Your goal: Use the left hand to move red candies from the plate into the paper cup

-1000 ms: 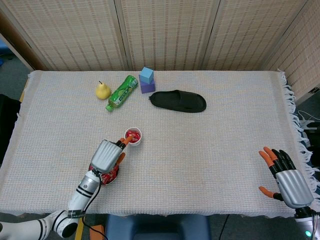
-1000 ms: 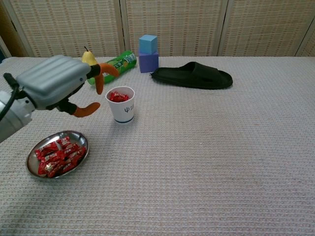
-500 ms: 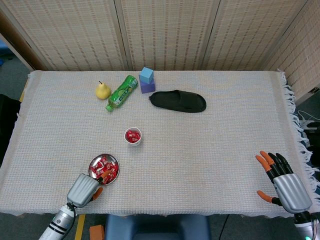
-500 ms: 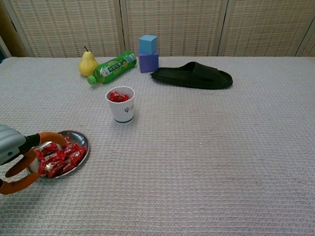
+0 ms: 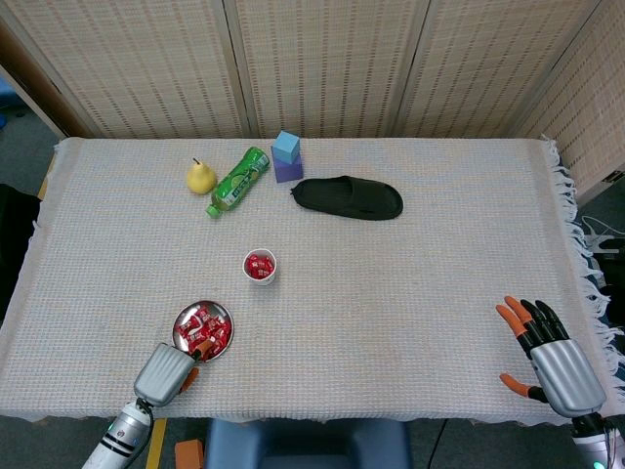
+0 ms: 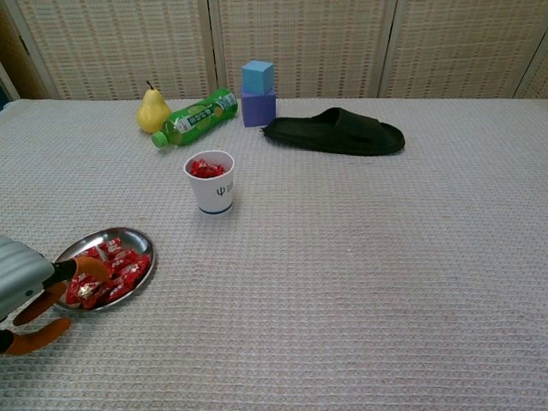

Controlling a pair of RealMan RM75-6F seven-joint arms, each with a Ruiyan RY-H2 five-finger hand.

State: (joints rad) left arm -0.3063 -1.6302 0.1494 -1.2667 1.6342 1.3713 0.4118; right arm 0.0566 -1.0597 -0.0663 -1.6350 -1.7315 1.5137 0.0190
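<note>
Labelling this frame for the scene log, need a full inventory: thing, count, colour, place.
plate: 1, silver metal, near left of the table, holds loose red candies
red candies: many, red wrappers, most on the plate, a few in the paper cup
paper cup: 1, white with a blue mark, upright, beyond the plate
pear: 1, yellow, far left, beside the bottle
bottle: 1, green, lying on its side
blocks: 2, light blue stacked on purple, far centre
slipper: 1, black, right of the blocks
tablecloth: 1, off-white woven, covers the table
left hand: 1, grey with orange fingertips, at the plate's near edge, fingers over the candies
right hand: 1, same colours, near right edge, fingers apart, holding nothing
</note>
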